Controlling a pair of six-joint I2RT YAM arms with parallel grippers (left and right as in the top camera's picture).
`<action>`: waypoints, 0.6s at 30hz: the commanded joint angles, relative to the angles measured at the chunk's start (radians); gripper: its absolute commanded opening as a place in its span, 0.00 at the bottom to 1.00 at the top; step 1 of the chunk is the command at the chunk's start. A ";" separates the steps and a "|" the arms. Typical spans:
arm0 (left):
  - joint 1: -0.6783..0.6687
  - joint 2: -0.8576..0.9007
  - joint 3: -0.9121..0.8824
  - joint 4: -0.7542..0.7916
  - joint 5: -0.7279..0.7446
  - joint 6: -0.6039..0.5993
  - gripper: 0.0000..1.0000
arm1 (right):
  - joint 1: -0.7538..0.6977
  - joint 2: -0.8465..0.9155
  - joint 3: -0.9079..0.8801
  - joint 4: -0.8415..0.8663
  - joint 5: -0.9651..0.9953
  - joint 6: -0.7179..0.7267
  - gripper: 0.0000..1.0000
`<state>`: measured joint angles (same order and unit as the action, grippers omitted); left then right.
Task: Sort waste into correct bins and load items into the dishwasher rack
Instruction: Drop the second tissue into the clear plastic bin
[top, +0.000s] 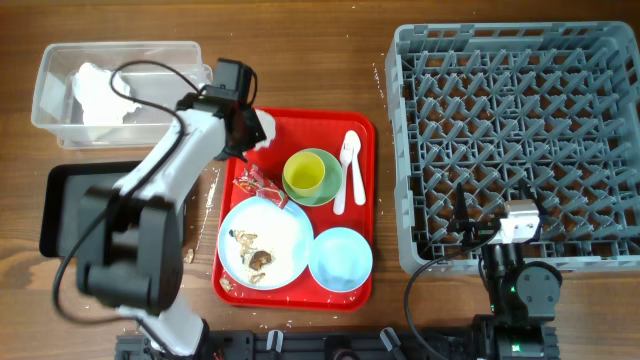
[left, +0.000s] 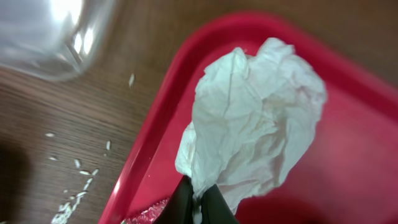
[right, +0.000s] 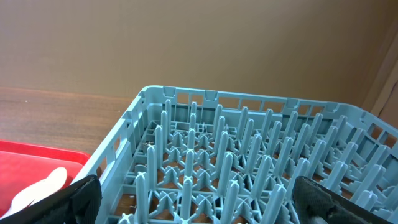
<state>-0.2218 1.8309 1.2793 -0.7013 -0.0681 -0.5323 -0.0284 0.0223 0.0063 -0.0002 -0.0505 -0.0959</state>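
- The dishwasher rack (top: 500, 130) is seen at the right. Nothing has been put in it yet.
- The right gripper (right: 199, 202) is seen just in front of the rack. It is spread wide and nothing is held in it.
- The red tray (top: 310, 130) is in the middle. All the dishes are found on it.
- The clear box (top: 170, 60) is at the back left. One tissue lump (top: 100, 95) is already lying inside.
- The black tray (top: 65, 200) is at the left of the red tray. Nothing can be seen in it, but part of it is hidden by the arm.
- The plate (top: 290, 225), the bowl (top: 340, 258), the cup (top: 305, 175) sitting in the small dish (top: 333, 185), and the spoon (top: 347, 165) are all left to be loaded.
- A crumpled tissue (left: 255, 118) is pinched tight in the left gripper (left: 198, 199). It is held over the red tray's back left corner, near the clear box.
- The wrapper (top: 255, 183) is lying on the red tray beside the plate. It is not sorted yet.
- The food scraps (top: 252, 258) are left on the plate.
- Only a small part of the job is judged to be done.
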 joint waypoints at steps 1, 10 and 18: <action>0.006 -0.135 0.029 0.045 -0.078 0.001 0.04 | -0.006 -0.005 -0.001 0.003 0.013 -0.009 1.00; 0.153 -0.248 0.029 0.168 -0.173 -0.085 0.04 | -0.006 -0.005 -0.001 0.003 0.013 -0.009 1.00; 0.344 -0.202 0.029 0.213 -0.210 -0.153 0.49 | -0.006 -0.005 -0.001 0.003 0.013 -0.009 1.00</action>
<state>0.0727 1.6012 1.2953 -0.4995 -0.2485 -0.6540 -0.0284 0.0223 0.0063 -0.0002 -0.0505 -0.0959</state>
